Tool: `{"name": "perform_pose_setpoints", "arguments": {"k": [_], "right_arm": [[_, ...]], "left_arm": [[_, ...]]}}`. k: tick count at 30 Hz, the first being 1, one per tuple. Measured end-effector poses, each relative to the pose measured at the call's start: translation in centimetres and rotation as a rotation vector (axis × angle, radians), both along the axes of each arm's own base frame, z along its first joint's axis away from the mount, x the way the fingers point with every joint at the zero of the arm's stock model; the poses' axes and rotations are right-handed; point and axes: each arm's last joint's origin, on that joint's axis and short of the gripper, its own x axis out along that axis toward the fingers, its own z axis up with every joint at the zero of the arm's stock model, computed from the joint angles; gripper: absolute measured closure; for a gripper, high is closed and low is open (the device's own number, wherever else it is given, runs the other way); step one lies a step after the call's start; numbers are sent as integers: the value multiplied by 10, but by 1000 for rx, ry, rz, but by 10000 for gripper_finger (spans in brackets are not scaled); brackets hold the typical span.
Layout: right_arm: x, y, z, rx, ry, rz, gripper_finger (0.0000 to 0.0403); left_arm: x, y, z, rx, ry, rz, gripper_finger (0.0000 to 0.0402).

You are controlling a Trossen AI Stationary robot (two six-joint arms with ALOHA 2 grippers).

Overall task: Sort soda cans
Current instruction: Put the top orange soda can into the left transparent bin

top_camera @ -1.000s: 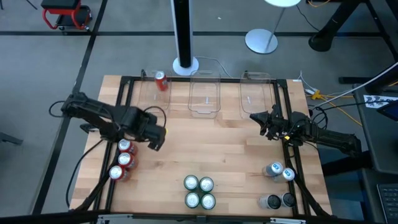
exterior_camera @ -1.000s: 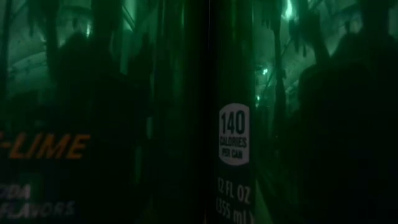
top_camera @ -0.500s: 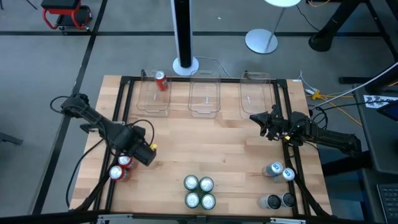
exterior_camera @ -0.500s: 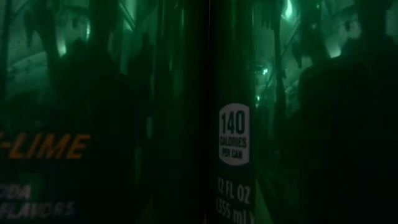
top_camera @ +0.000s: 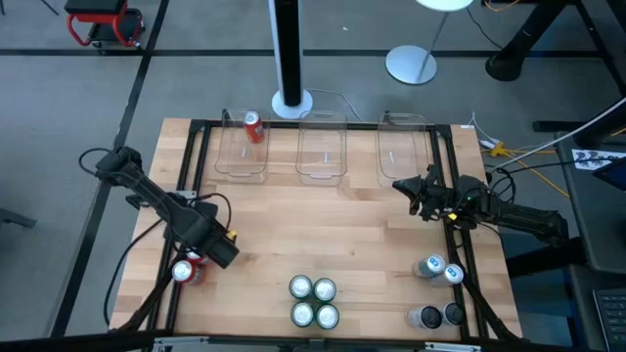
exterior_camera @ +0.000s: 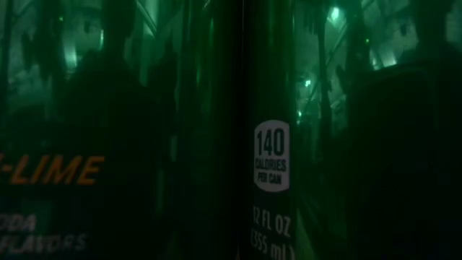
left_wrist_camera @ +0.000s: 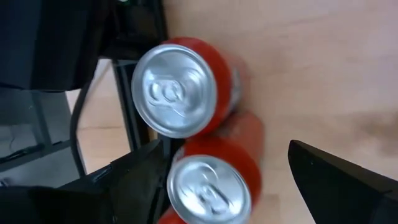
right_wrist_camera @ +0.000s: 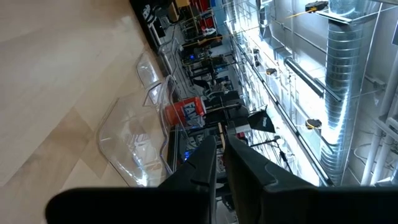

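Observation:
My left gripper (top_camera: 217, 249) hangs open over a row of red soda cans (top_camera: 184, 272) at the table's left front, pointing steeply down. In the left wrist view its fingers stand on either side of the nearer red can (left_wrist_camera: 208, 190), and a second red can (left_wrist_camera: 176, 89) stands just beyond. Another red can (top_camera: 253, 127) stands in the left clear bin (top_camera: 235, 161). Several green cans (top_camera: 313, 301) stand at the front middle, with silver-blue cans (top_camera: 442, 269) and dark cans (top_camera: 438, 315) at the front right. My right gripper (top_camera: 403, 186) waits shut at the right.
Three clear bins line the far edge: left, middle (top_camera: 323, 156) and right (top_camera: 403, 152). A black frame rail (top_camera: 186, 186) runs along the table's left side next to the red cans. The low view is filled by two green cans side by side, right against the camera.
My left gripper has gone toward the table's near edge and down, onto the row of red cans, rolling its wrist on the way. It now covers two of the cans that showed before. Its fingers have stayed open.

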Motion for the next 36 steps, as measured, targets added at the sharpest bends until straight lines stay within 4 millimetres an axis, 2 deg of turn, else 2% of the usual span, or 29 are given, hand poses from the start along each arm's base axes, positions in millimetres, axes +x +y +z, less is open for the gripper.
{"name": "perform_pose_setpoints", "arguments": {"k": [8,22,36], "right_arm": [[0,0,0,3,-1,0,366],[0,0,0,3,-2,0,366],[0,0,0,3,-1,3,366]], "left_arm": [[-6,7,-17,55,59,44,70],[-13,20,-37,123,129,35,70],[-11,21,-39,170,79,3,70]]}}
